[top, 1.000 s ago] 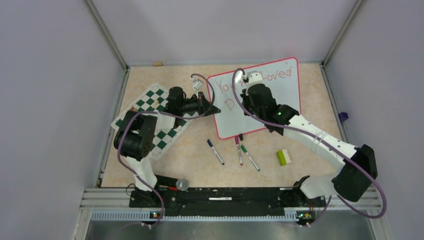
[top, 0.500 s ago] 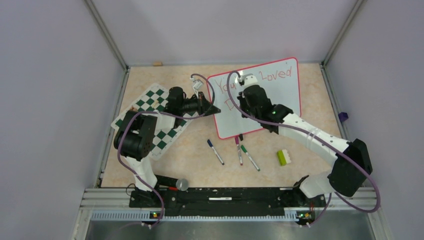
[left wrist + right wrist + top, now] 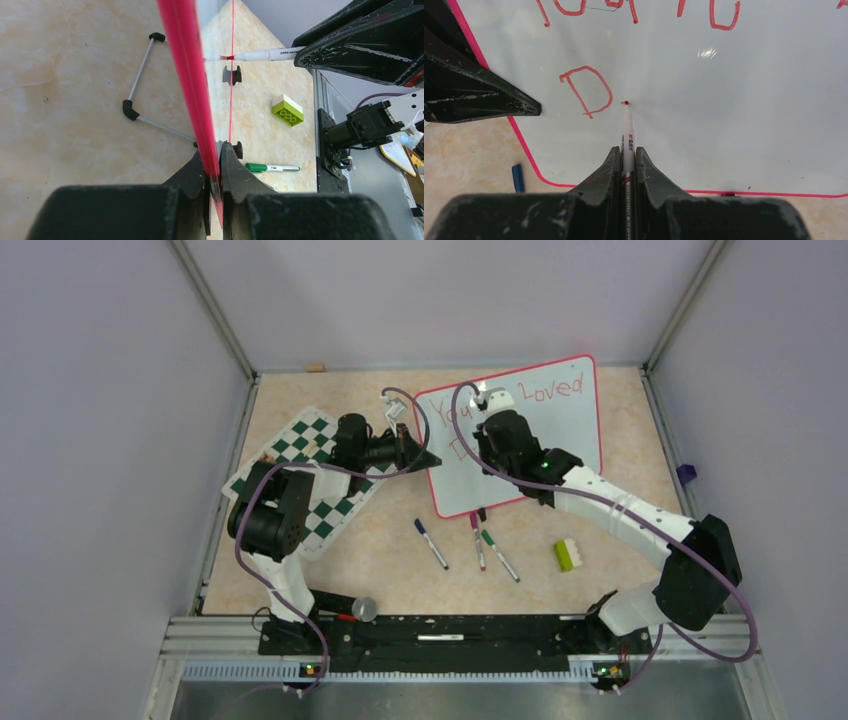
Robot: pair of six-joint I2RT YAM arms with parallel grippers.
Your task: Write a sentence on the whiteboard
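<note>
The whiteboard (image 3: 575, 425) stands propped at a tilt on its wire leg at the far middle of the counter (image 3: 330, 570), a first line in red across its top and a lone "D" (image 3: 585, 91) begun on the second. The left claw (image 3: 214, 160) is clamped on the board's red-pink frame at the left edge, bracing it. The right claw (image 3: 626, 152) is closed on a red marker (image 3: 627, 135), whose tip appears to touch the surface just right of the "D". Judgement: the step in hand is the next letter. Recommended: light, even pressure so the board does not rock against the left grip, strokes matched to the height of the "D" and clear of it. A green marker (image 3: 500, 555) and a lime-and-white brick (image 3: 567, 554) lie near the board's front edge — outside the working area.
</note>
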